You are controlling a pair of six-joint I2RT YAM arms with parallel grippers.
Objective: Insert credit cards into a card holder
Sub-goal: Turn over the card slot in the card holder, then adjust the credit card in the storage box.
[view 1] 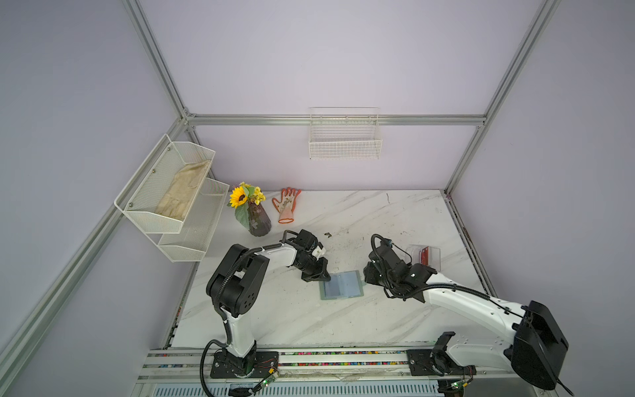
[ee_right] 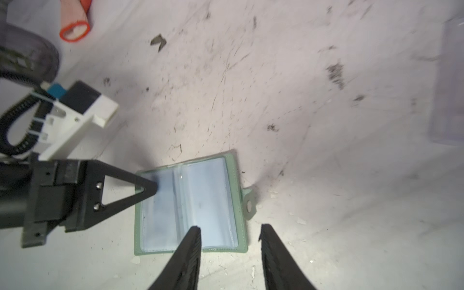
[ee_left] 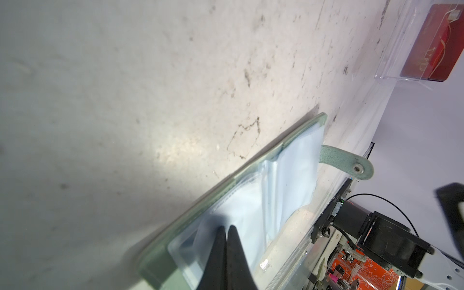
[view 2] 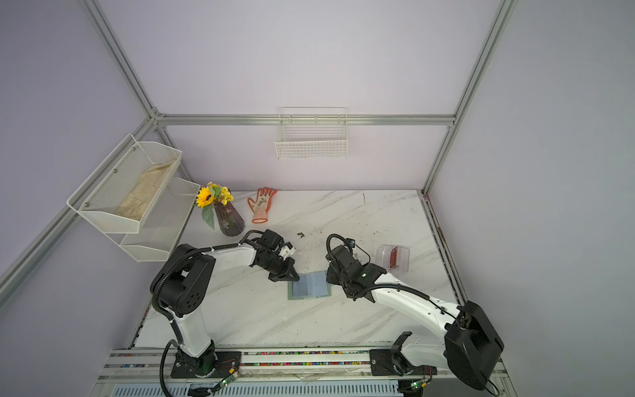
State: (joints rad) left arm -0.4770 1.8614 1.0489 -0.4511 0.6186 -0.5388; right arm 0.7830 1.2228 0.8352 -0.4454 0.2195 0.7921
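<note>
**Entry: card holder (view 1: 342, 285)**, sage-green, lying open with its sleeves up.

**Risk:** the left gripper (ee_right: 150, 187), fingers together, pins only one corner of a clear sleeve. The holder could pivot, or the sleeve could buckle, once a card is pushed in.

**Risk:** neither gripper holds a card (the red VIP card (view 1: 425, 255) sits in the acrylic box (view 1: 435, 257), right of the holder).

**Location:** just below mid-frame in both top views. The right gripper (ee_right: 230, 227), fingers apart and empty, is in the air by the holder's snap-tab edge.
</note>
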